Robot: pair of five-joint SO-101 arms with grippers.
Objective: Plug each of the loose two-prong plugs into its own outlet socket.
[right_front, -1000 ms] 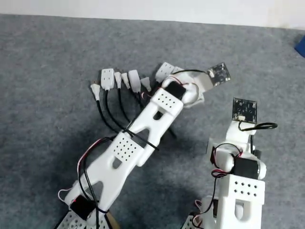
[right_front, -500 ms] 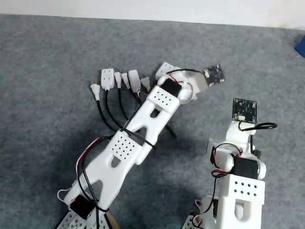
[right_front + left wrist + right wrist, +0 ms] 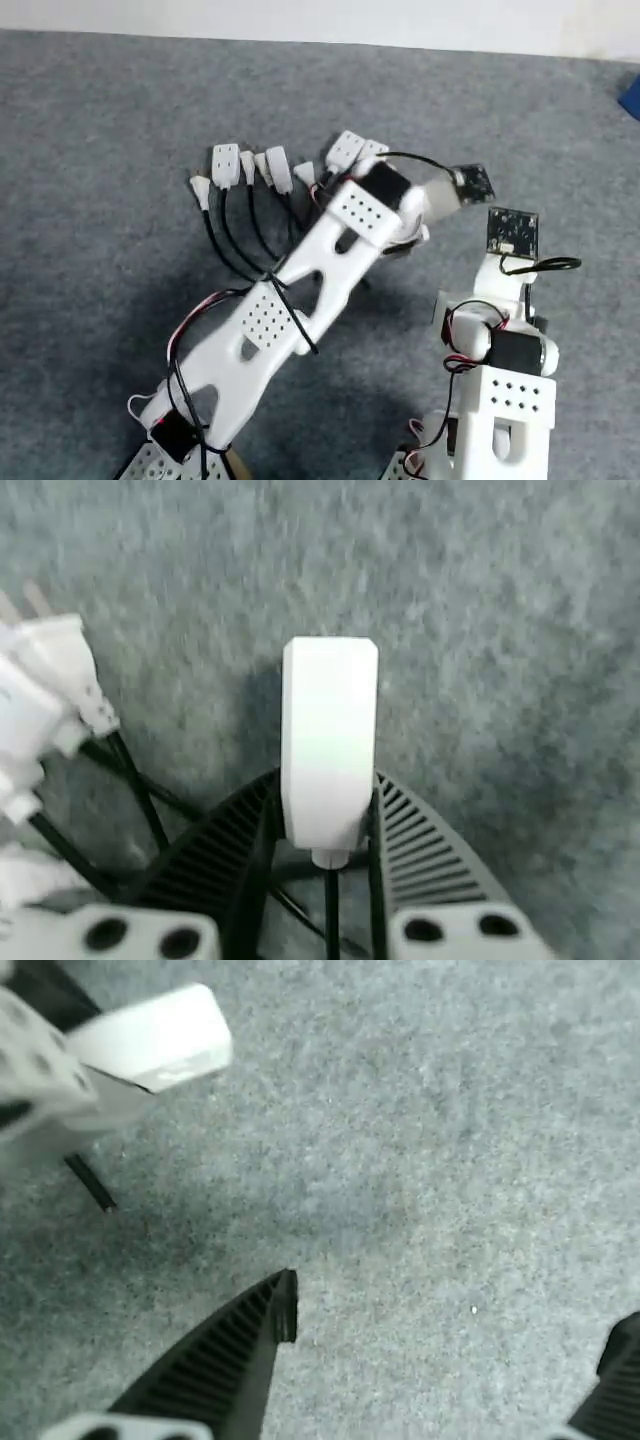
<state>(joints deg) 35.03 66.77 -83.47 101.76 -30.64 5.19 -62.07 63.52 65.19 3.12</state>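
- Clamping the left gripper [image 3: 327, 785] narrowly around a white rectangular connector [image 3: 329, 735], with the dark ribbed fingers [image 3: 258, 830] pressing its two flanks and a thin black lead running out of its rear between them.
- Presenting a blank end face on that connector, with no prongs or slots showing, so leaving plug or socket impossible to tell.
- Lying near the held piece, a loose plug [image 3: 50, 685] with two prongs pointing away from the gripper.
- Stretching the left arm [image 3: 300, 290], in the high view, from 7 o'clock up toward 1 o'clock and ending just past the row of white plugs and sockets [image 3: 280, 168].
- Spreading that row across 11 to 12 o'clock, with black cords [image 3: 225, 245] running back toward 5 o'clock under the arm.
- Splaying the right gripper [image 3: 450, 1330] wide, gripping nothing, hanging over bare grey carpet [image 3: 450, 1160].
- Sitting the right arm [image 3: 505, 350] at 5 o'clock, well apart from the row.
- Judging the task as barely begun: one piece gripped, no pair visibly joined, though pieces in the row are crowding too closely to rule out a mated pair.
- Leaving, by this reading, every plug to be lined up and pushed into its own socket.
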